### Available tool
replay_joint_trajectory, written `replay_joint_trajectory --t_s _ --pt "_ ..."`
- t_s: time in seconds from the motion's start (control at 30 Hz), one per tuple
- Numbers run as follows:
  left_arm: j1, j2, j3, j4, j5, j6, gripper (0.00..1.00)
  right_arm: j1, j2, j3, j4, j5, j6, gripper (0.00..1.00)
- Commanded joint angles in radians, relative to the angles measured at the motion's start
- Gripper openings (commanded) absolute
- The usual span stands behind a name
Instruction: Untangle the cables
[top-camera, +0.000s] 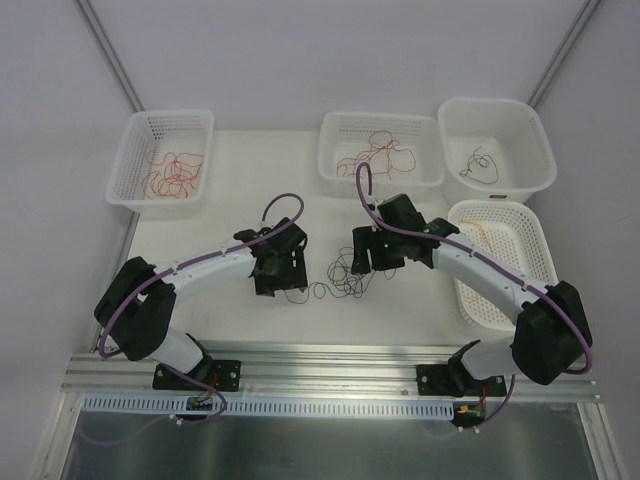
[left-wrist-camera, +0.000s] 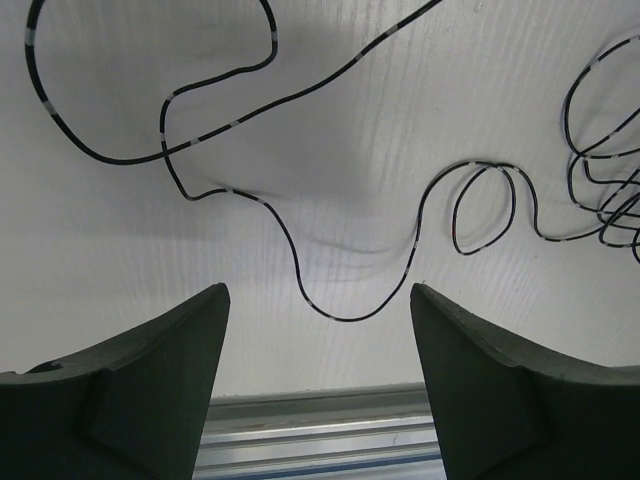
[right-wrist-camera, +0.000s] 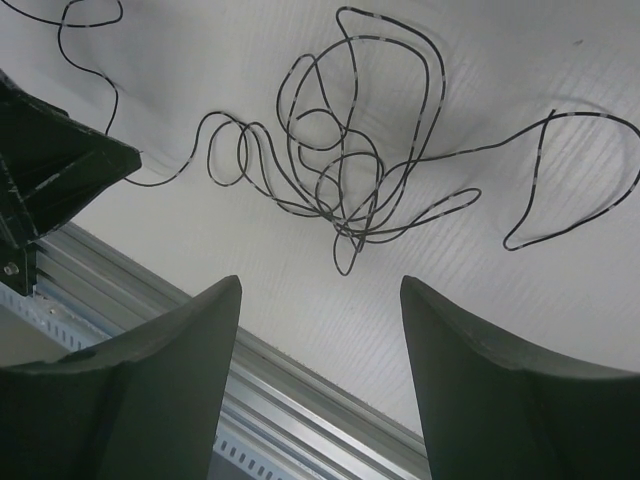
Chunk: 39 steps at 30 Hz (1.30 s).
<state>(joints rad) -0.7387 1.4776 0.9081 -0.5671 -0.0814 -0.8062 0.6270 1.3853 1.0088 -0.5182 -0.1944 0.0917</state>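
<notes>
Left claw (left-wrist-camera: 318, 295) and right claw (right-wrist-camera: 320, 285), both spread, above a tangled black cable (right-wrist-camera: 340, 170).
Grabbing several loops together may tighten it.

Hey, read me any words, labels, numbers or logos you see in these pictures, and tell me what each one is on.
No text can be read anywhere.
The black cable carries only pale bands, no letters.
The small board at the near rail is too small to read.
</notes>
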Motion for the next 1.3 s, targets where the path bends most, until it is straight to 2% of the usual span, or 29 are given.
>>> replay_joint_trajectory --t_s 0.0,0.23,0.33,0.37,0.43,0.47,0.57,0.6,0.63,0.73,0.8,0.83,0.93,0.97,1.07,1.13,1.27 --pt "-0.001 0.042 0.035 -0.025 -0.004 -0.105 0.73 0.02 -0.003 -0.006 0.046 0.009 0.014 0.69" --pt "-0.001 0.099 0.012 -0.024 -0.001 -0.192 0.61 0.054 0.04 -0.006 0.079 0.055 -0.03 0.79" --pt "-0.001 0.127 0.02 -0.02 0.003 -0.211 0.52 0.082 0.078 0.008 0.08 0.07 -0.073 0.8" --pt "-0.001 0.133 0.026 -0.019 0.002 -0.212 0.44 0.097 0.086 0.011 0.083 0.079 -0.087 0.8" --pt "-0.002 0.145 0.029 -0.019 0.0 -0.214 0.35 0.108 0.121 0.019 0.081 0.11 -0.136 0.8" --pt "-0.001 0.145 0.031 -0.019 -0.003 -0.212 0.24 0.118 0.138 0.027 0.076 0.121 -0.154 0.8" --pt "-0.001 0.128 0.022 -0.019 -0.021 -0.211 0.08 0.148 0.187 0.04 0.07 0.177 -0.194 0.8" --pt "0.001 0.116 0.017 -0.019 -0.033 -0.209 0.0 0.154 0.211 0.045 0.073 0.188 -0.202 0.79" --pt "-0.001 0.11 0.012 -0.017 -0.04 -0.203 0.0 0.16 0.225 0.05 0.075 0.219 -0.208 0.79" --pt "0.002 0.084 0.006 -0.019 -0.06 -0.191 0.0 0.177 0.276 0.065 0.073 0.26 -0.216 0.73" --pt "0.004 0.063 0.003 -0.02 -0.07 -0.177 0.0 0.178 0.291 0.063 0.083 0.273 -0.208 0.63" --pt "0.005 0.055 0.0 -0.022 -0.081 -0.163 0.0 0.178 0.296 0.062 0.086 0.276 -0.205 0.53" --pt "0.027 0.027 -0.006 -0.033 -0.1 -0.128 0.0 0.178 0.282 0.048 0.083 0.308 -0.202 0.32" --pt "0.038 0.02 -0.015 -0.039 -0.107 -0.117 0.0 0.177 0.262 0.047 0.073 0.315 -0.202 0.2" --pt "0.096 -0.01 -0.034 -0.065 -0.142 -0.064 0.0 0.172 0.195 0.045 0.032 0.36 -0.21 0.05" --pt "0.171 -0.045 -0.043 -0.082 -0.164 -0.035 0.0 0.165 0.152 0.047 0.003 0.386 -0.214 0.01" --pt "0.346 -0.131 -0.058 -0.12 -0.23 0.077 0.0 0.094 0.005 0.059 -0.086 0.406 -0.213 0.01"
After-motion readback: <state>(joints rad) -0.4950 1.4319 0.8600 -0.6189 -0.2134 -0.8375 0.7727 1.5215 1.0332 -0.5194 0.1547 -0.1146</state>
